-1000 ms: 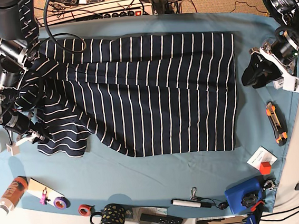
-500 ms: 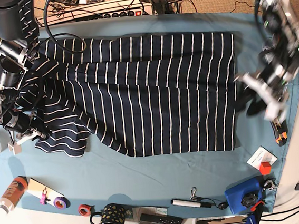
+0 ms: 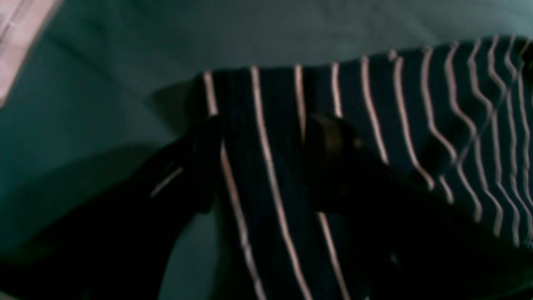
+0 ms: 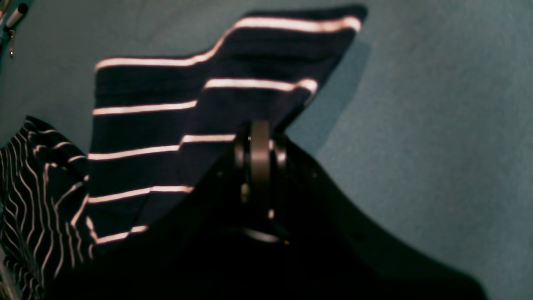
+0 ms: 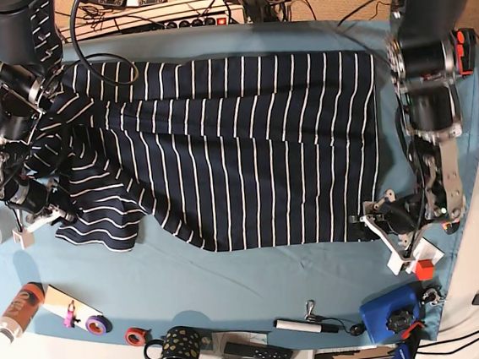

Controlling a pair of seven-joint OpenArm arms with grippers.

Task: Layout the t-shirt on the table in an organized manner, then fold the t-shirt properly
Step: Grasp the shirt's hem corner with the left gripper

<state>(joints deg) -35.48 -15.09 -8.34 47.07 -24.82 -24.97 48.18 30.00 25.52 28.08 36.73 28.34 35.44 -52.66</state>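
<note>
Laying-out is judged to be in hand. In the left wrist view, the left gripper [image 3: 262,162] is seen with jaws partly open astride the t-shirt [image 3: 374,137] hem. In the right wrist view, the right gripper [image 4: 260,158] is pinched on a sleeve. In the base view, the shirt is spread on the bench [image 5: 258,288]; next, the hem corner must be clamped.

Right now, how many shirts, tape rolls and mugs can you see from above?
Shirts: 1, navy white-striped fabric t-shirt
Tape rolls: 2, small purple tape roll and small red tape roll
Mugs: 1, black gold-dotted mug
Total: 4
</note>
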